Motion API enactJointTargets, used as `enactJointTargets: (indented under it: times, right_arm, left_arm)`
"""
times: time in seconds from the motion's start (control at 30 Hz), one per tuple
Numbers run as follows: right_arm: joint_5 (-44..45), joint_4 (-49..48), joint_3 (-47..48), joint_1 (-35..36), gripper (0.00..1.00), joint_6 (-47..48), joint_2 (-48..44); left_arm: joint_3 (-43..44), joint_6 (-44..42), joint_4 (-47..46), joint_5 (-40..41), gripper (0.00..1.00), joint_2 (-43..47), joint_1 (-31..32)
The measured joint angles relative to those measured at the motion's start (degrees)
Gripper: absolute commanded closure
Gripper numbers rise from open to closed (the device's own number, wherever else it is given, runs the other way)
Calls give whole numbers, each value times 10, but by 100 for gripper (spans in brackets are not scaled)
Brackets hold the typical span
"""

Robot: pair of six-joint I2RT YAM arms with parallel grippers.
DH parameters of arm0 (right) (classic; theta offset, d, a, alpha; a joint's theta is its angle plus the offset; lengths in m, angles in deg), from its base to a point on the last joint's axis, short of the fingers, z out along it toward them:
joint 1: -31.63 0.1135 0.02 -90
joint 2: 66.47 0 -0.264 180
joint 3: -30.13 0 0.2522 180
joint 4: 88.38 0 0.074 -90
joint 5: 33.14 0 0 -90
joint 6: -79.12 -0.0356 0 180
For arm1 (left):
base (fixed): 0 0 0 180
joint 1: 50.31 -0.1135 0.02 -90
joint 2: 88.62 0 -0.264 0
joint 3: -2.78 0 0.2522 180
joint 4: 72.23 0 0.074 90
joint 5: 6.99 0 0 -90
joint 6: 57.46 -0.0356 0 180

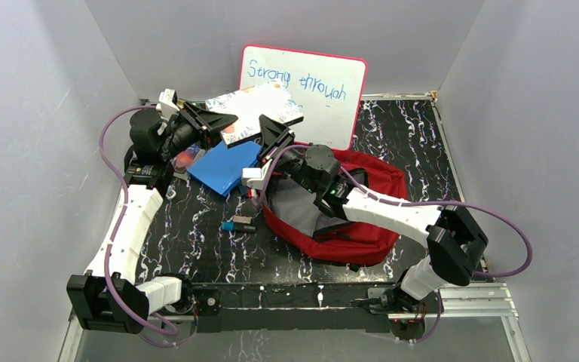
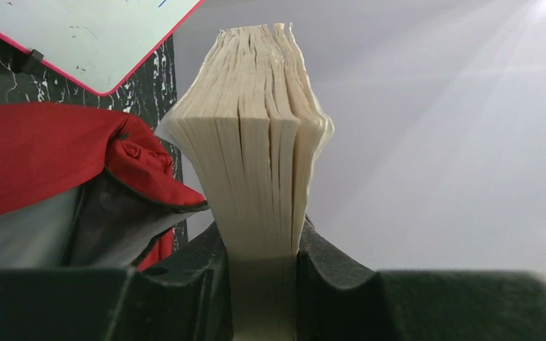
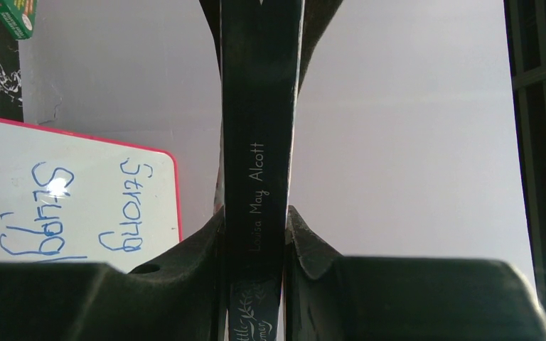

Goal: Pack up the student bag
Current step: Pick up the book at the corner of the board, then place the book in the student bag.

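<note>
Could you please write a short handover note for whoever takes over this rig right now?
Grippers: the left gripper is shut on the page edge of the book; the right gripper is shut on its spine.
Things: the book is held off the table between both arms, next to the student bag, which lies open with its grey lining showing.
Done: book gripped and raised.
Left: put the book in the bag. The blue notebook and small items lie outside the bag.
</note>
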Motion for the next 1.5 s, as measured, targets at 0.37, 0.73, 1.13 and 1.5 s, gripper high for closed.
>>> enactJointTargets:
  times: [0.37, 0.73, 1.13, 1.5]
  right_arm:
    - [-14, 16, -26, 0, 49, -40, -31]
    - [81, 165, -66, 5, 40, -427, -200]
    - [197, 640, 111, -151, 34, -996, -169]
    - [32, 781, 48, -329, 27, -1063, -255]
  left_arm:
    - [-7, -19, -5, -9, 100, 1, 4]
    - [-24, -88, -8, 5, 100, -20, 3]
    - [-10, -173, 42, 3, 100, -80, 0]
    - [3, -243, 77, -28, 100, -76, 0]
